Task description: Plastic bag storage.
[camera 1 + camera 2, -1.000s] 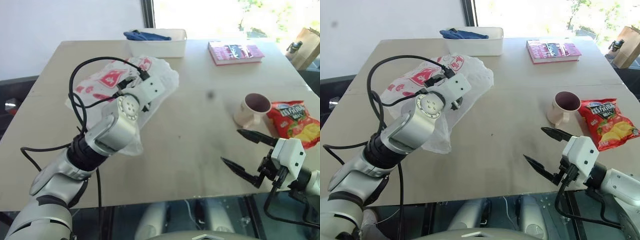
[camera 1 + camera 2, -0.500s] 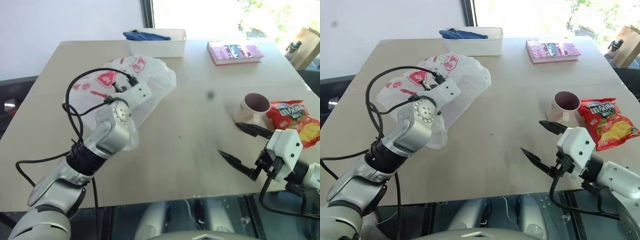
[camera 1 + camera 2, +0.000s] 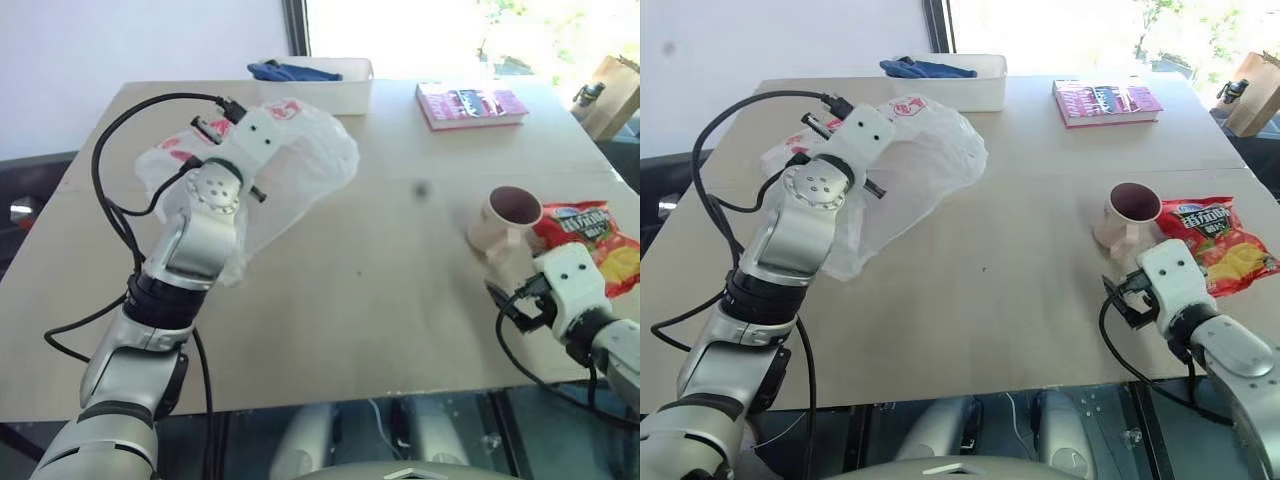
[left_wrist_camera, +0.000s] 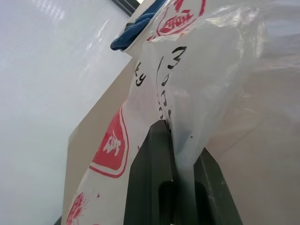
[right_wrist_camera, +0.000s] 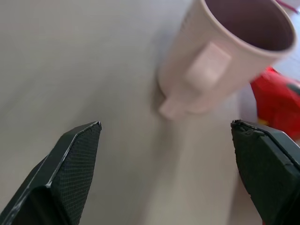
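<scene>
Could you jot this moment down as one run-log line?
left gripper: shut on bag | right gripper: open, facing cup | bag: lifted

Red print on milky white: the plastic bag (image 3: 915, 160) against a pale beige counter (image 3: 990, 250).

The bag is translucent white with red badge-like shapes and a few black characters. At 12 o'clock a white tray (image 3: 950, 88) carries a dark blue cloth (image 3: 925, 68); toward 1 o'clock lies a pink-and-white book (image 3: 1105, 102) with a dark cover patch. At 3 o'clock stands a pale pink cup (image 3: 1127, 215), darker plum inside, beside a red-and-yellow chips packet (image 3: 1218, 245) with a blue logo. The right gripper's (image 5: 168, 173) fingers (image 5: 70, 164) are black and finely cross-hatched.
</scene>
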Robot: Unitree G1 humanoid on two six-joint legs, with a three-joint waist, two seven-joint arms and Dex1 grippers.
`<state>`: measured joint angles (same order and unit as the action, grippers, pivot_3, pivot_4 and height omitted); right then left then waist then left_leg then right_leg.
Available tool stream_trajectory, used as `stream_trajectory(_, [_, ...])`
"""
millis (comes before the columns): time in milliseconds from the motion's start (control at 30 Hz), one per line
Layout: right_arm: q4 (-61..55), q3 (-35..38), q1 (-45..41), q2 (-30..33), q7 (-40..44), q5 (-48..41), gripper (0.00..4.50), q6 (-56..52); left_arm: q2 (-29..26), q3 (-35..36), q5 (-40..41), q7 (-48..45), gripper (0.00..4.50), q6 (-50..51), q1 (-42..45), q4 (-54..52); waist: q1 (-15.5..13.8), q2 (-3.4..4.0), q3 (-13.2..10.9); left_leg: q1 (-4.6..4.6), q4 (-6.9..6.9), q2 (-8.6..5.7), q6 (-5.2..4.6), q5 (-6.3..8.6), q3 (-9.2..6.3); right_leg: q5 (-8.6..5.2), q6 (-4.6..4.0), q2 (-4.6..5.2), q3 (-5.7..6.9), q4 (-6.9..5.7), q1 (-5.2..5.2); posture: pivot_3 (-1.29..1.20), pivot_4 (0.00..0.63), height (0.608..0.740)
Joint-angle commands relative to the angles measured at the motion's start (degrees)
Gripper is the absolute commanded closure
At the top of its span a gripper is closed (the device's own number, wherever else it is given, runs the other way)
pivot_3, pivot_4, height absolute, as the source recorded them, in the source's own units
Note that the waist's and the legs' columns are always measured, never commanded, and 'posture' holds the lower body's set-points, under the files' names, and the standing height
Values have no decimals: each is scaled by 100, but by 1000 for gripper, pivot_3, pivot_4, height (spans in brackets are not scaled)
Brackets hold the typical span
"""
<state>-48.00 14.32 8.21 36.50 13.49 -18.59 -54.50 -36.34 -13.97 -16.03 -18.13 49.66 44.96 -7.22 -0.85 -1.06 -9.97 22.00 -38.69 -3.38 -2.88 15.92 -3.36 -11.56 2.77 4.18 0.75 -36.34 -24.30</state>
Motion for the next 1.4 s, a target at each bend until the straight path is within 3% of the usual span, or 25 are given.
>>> stream_trajectory(33, [400,114,-772,-651,-610,65,0,-482,89,84,-118,-65,4461,6,286,-229,18,-11,4,-5,-2,1,0,0,3,0,0,-2,1,-7,1,0,150,740])
stream_trajectory(167, [823,-34,-1599,-1516,-1205,211,0,-793,155,112,-174,-81,4461,3,430,-166,12,-7,4,-3,-12,1,8,-4,4,-1,-2,-2,-3,-44,-17,0,150,740])
stream_trajectory(400, [1237,-349,-2285,-2432,-2012,732,0,-815,194,135,-236,-68,4461,58,400,-215,20,-6,5,10,-11,-2,13,-8,29,0,-3,-4,-19,-62,-51,0,150,740])
stream_trajectory(500, [1315,-425,-2323,-2481,-2006,873,810,-661,216,147,-230,-62,4500,87,384,-236,14,-6,5,11,-11,-2,13,-8,30,0,-3,-5,-19,-62,-54,0,150,740])
stream_trajectory(733, [1205,-584,-2266,-2060,-1511,940,4072,-417,234,181,-151,-135,4500,136,446,-171,28,-5,5,9,-11,-3,13,-8,33,0,-3,-7,-21,-64,-54,0,150,740])
stream_trajectory(933, [525,-1133,-2336,-1618,-69,-8,4104,-314,396,335,118,-384,4500,393,604,-104,75,-6,5,10,-10,-1,12,-8,35,0,-3,-10,-21,-63,-55,0,150,740])
stream_trajectory(1100, [849,-2106,-2947,-1554,848,-499,4104,-262,529,453,325,-529,4500,623,906,85,164,-6,5,9,-11,1,11,-8,33,0,-3,-10,-20,-65,-53,0,150,740])
stream_trajectory(1233, [3030,-3043,-4336,-2167,1143,81,4104,698,589,606,690,-846,4500,973,1147,-48,231,-8,3,3,-14,1,11,-8,41,1,-3,-13,-25,-70,-54,0,150,740])
stream_trajectory(1400, [5445,-3245,-5544,-2995,1202,589,4104,1865,405,782,1247,-1366,4500,1854,1258,-573,230,-11,2,6,-13,2,15,-10,31,1,-5,-11,-21,-75,-59,0,150,740])
